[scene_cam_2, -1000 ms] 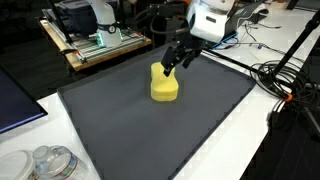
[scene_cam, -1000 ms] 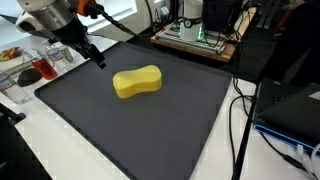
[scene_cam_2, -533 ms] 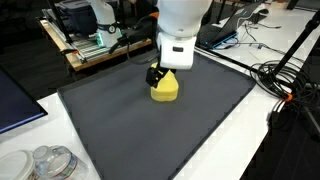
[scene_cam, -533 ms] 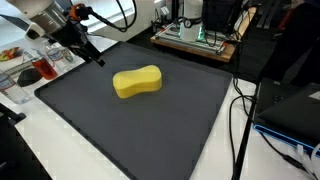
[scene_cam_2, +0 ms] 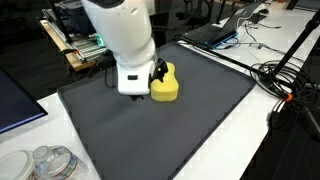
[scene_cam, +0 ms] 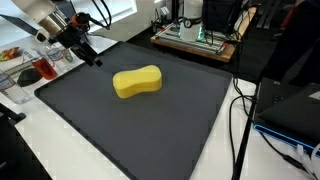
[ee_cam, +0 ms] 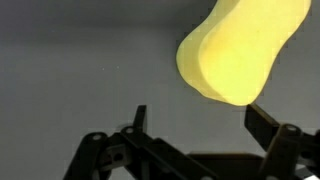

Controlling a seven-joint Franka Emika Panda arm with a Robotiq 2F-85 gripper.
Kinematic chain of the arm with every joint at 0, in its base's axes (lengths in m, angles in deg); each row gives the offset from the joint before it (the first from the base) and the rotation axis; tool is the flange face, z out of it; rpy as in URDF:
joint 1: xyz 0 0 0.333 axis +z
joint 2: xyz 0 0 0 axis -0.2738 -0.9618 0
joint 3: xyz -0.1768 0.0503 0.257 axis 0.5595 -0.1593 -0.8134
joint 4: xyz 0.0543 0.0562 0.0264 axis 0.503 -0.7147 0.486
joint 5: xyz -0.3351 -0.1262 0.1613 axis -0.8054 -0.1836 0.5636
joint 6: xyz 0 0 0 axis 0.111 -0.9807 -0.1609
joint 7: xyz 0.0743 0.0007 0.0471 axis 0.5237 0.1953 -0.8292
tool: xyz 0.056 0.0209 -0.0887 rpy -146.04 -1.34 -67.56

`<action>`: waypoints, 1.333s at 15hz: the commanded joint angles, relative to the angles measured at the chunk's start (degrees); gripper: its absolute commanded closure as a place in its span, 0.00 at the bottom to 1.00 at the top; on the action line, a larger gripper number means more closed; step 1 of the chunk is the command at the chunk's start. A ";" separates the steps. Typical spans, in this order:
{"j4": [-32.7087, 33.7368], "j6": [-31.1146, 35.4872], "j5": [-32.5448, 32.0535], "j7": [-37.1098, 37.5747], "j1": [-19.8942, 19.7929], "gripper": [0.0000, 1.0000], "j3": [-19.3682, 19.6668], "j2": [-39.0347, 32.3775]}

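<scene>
Hovering over a corner of the dark mat (scene_cam: 150,125) in an exterior view, the gripper (scene_cam: 91,58) has its jaws spread wide with nothing between them. It is well apart from the yellow sponge (scene_cam: 137,81), which lies flat near the middle of the mat. Just off the mat's edge near the gripper sits a clear container (scene_cam: 38,70) with something red in it. A wooden board (scene_cam: 195,42) carrying electronics stands past the far edge, and black cables (scene_cam: 240,110) run down the white table beside the mat. In an exterior view the arm's white housing (scene_cam_2: 125,45) stands in front of the gripper (scene_cam_2: 160,72) and hides most of it. Only dark fingers show, lined up against the sponge (scene_cam_2: 167,90), and the gap between them cannot be judged from this angle. A dark panel (scene_cam_2: 15,100) and round plastic lids (scene_cam_2: 45,160) lie off the mat (scene_cam_2: 150,135). In the wrist view the parted fingers (ee_cam: 140,118) frame the bottom edge. The sponge (ee_cam: 240,50) lies ahead of them toward one side, clear of the jaws, on bare mat (ee_cam: 80,70).
</scene>
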 commanded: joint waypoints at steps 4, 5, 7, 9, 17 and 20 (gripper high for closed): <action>-15.58 3.45 10.15 -5.74 -5.84 0.00 -0.51 8.58; -18.20 3.78 11.25 -5.76 -6.16 0.00 -0.21 10.40; -23.02 3.85 13.65 -4.07 -6.24 0.00 0.62 14.50; -28.01 4.19 15.75 -1.83 -5.32 0.00 1.73 19.13; -50.31 16.98 17.16 7.17 0.14 0.00 7.68 35.49; -59.78 19.91 19.03 3.89 0.05 0.00 9.38 40.86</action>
